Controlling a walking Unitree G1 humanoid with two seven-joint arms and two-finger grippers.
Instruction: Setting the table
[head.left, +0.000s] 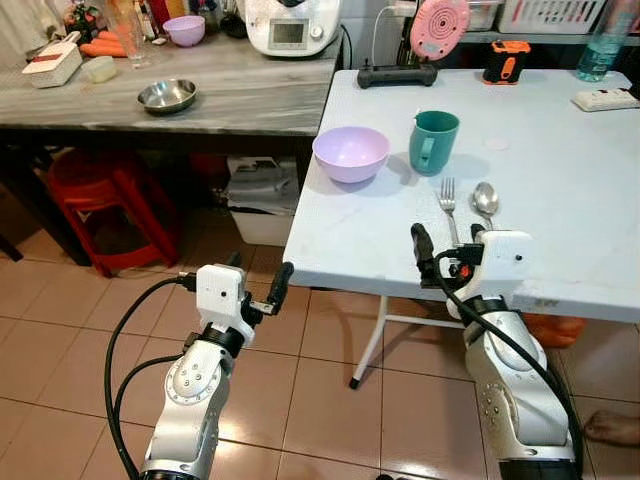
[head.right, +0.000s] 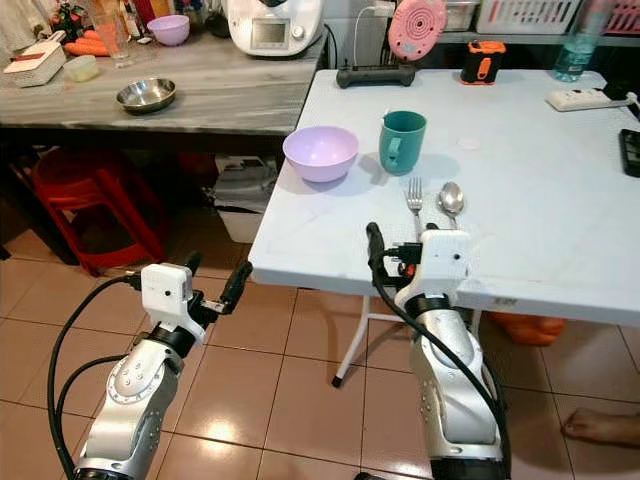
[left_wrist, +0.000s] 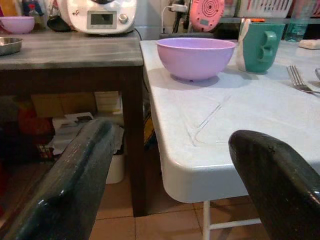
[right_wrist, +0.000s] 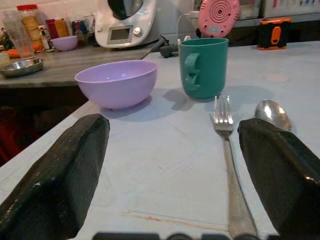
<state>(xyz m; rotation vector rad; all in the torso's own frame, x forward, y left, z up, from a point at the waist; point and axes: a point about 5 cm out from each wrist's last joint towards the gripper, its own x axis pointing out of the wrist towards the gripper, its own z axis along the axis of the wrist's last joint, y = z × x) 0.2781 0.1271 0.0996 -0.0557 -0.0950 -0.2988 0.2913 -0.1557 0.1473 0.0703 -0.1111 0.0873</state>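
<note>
Nearest, the right pincer (head.left: 445, 245) hangs at the white table's (head.left: 560, 200) front edge, fingers spread wide, empty, over the silver fork's (head.left: 449, 205) handle. Off the front-left corner the left pincer (head.left: 262, 278) gapes, empty. Beyond: metal spoon (head.left: 485, 200), lilac plastic bowl (head.left: 351, 153), teal mug (head.left: 433, 141).

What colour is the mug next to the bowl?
Teal green plastic mug, clearest in the right wrist view.
</note>
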